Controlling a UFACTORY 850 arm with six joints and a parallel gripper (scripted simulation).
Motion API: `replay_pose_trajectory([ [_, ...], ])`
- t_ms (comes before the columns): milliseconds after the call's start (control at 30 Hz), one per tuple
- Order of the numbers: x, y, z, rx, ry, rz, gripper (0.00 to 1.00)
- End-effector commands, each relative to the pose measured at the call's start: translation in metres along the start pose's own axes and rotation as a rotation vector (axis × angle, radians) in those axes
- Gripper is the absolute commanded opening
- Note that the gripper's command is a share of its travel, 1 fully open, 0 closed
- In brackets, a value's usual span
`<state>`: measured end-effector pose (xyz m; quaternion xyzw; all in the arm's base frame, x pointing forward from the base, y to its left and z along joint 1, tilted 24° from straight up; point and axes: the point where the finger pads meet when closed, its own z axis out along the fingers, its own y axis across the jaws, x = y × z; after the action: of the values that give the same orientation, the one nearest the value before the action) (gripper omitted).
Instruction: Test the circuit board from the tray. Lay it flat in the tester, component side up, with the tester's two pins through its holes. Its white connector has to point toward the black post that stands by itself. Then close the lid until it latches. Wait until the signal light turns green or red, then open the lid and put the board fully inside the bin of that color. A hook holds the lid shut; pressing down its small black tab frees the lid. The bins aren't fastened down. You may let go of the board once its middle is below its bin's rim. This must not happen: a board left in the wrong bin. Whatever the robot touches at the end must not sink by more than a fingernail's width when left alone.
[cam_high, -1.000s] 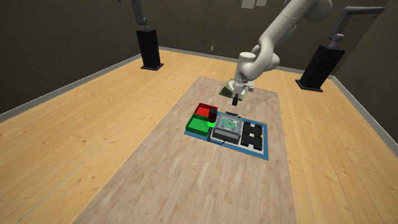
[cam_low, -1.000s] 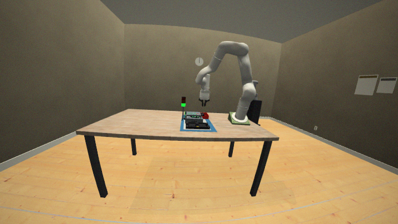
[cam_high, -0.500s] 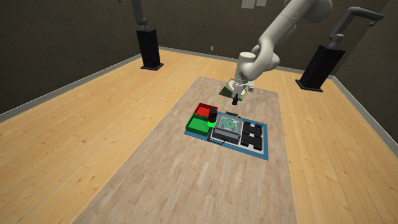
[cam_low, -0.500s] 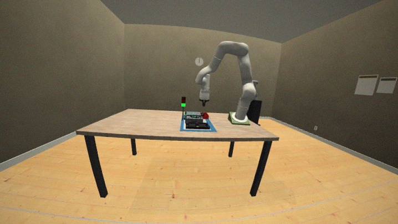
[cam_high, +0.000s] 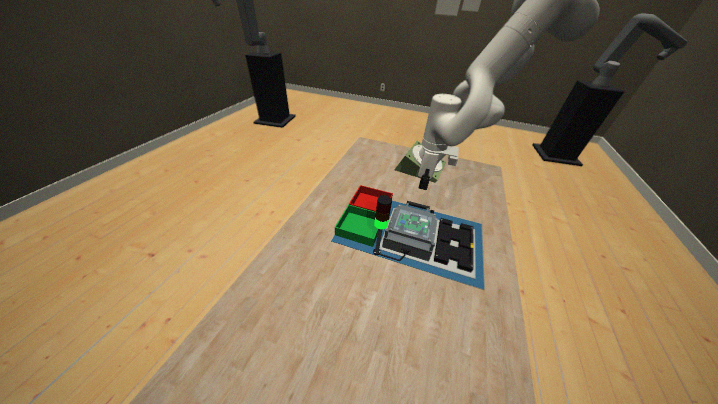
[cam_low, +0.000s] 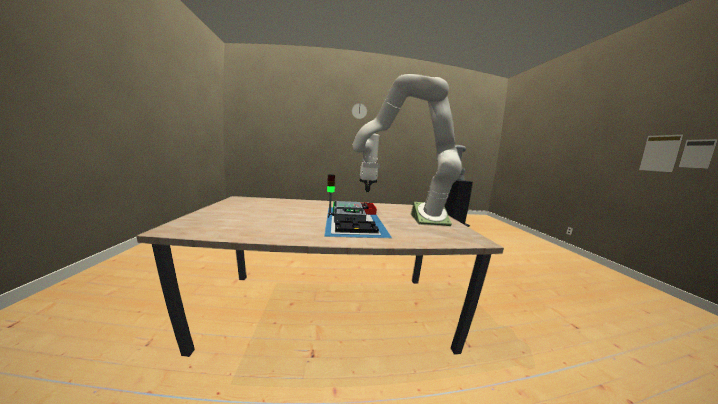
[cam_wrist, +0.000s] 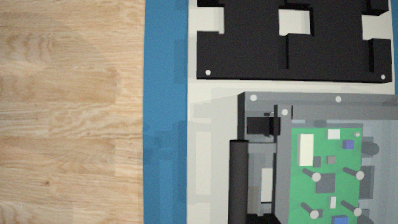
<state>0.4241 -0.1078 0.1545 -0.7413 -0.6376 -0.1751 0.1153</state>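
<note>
The green circuit board (cam_high: 412, 221) lies flat in the grey tester (cam_high: 409, 231), with the lid's clear frame down over it. In the wrist view the board (cam_wrist: 325, 175) shows its components and a white connector (cam_wrist: 306, 149). A small black tab (cam_wrist: 260, 125) sits at the tester's edge beside a black bar (cam_wrist: 238, 180). The signal light (cam_high: 381, 223) glows green, and it shows in the exterior view too (cam_low: 330, 188). My gripper (cam_high: 424, 184) (cam_low: 368, 187) is shut and empty, hanging well above the tester's far side. Its fingers are out of the wrist view.
The green bin (cam_high: 357, 224) and red bin (cam_high: 370, 197) stand left of the tester. The empty black tray (cam_high: 454, 243) lies to its right, all on a blue mat (cam_high: 426, 266). The arm's base (cam_high: 419, 160) is behind.
</note>
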Motion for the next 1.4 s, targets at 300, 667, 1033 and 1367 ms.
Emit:
replay_pose_trajectory([
  [300, 0.000, 0.001, -0.004, -0.002, -0.001, 0.000, 0.00],
  [667, 0.000, 0.001, -0.012, -0.002, -0.001, 0.000, 0.00],
  [1033, 0.000, 0.001, -0.013, -0.002, -0.001, 0.001, 0.00],
  [1367, 0.000, 0.001, -0.013, -0.002, 0.000, 0.067, 0.00],
])
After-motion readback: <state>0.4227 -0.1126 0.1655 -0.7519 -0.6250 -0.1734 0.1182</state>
